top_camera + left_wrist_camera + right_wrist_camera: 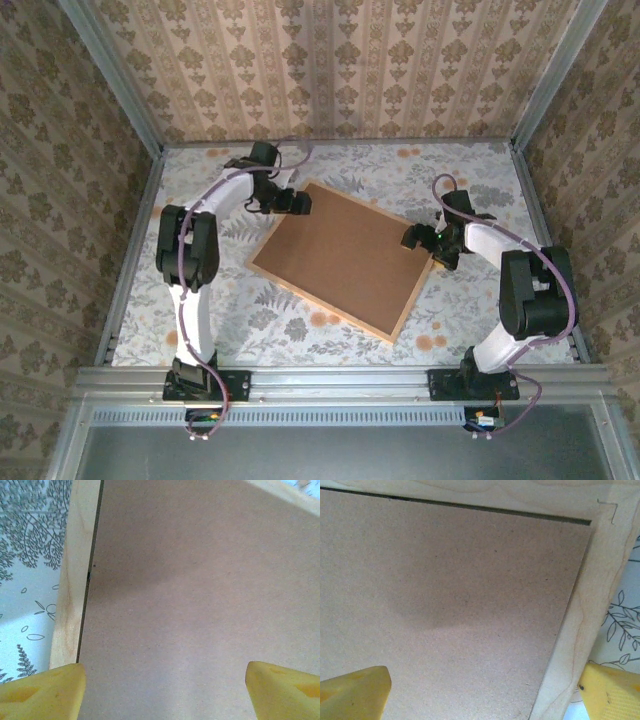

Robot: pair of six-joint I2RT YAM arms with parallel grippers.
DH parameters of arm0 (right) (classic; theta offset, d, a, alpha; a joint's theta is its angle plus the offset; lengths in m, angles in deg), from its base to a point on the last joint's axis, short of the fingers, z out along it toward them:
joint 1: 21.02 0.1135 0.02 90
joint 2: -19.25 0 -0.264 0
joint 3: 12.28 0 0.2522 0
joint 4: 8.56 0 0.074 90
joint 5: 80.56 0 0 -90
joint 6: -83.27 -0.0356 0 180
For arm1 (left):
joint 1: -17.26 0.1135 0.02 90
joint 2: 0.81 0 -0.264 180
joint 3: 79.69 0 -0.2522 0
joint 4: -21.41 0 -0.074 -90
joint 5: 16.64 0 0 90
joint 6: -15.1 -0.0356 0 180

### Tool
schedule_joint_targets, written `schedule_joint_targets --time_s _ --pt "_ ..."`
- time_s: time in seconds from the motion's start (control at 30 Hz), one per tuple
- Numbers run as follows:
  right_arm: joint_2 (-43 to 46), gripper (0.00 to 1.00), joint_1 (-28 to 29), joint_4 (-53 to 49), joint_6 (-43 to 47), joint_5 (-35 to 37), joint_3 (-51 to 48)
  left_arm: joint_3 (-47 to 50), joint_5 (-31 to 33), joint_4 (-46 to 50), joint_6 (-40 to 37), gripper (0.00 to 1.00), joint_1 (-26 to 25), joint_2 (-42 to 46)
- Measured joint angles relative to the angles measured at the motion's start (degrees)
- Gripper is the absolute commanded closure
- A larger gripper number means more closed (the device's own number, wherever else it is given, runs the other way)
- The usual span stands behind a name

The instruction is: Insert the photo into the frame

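The frame [321, 303] lies back-up in the middle of the floral table [450, 170]. Its long axis runs from about 10 o'clock to 4 o'clock in the top view. The brown backing board [345, 260] sits inside the pale wood moulding. Whether the photo lies beneath that board cannot be told.

Both arms work the far long rail, one at each end. The left gripper [300, 203] hangs over the far corner, at about 11 o'clock from the board's centre. Its jaws are spread wide, with one yellow finger [40, 692] over the moulding, the other over bare board, and nothing between them.

The right gripper [412, 238] sits over the right-hand corner, between 2 and 3 o'clock from the centre. It is also spread wide and grips nothing. One finger [352, 690] is above the board and the other is past the rail's outer edge, over the table.

Neither arm is clearly nearer, since each has the frame directly under its fingertips. The next move probably turns on the thin dark gap between board and rail, which runs along each gripper's own corner.
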Motion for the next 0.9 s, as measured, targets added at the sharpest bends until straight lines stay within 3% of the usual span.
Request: schedule_joint_targets --time_s 0.2,0.5,0.67,0.9 --pt "0.4 0.03 0.0 -1.3 2.0 2.7 0.2 1.2 2.0 -1.2 0.1 0.14 -0.1 1.0" --pt "2.9 0.05 0.0 -2.6 3.0 6.3 1.7 14.0 5.5 -7.4 5.9 0.15 3.5 8.2" --pt "3.4 0.08 0.1 -2.9 2.5 4.8 0.4 14.6 5.2 -9.3 8.2 0.15 6.2 7.9" --pt "4.1 0.15 0.1 -5.6 3.0 4.9 -1.7 14.6 5.5 -9.7 8.6 0.15 5.5 7.7"
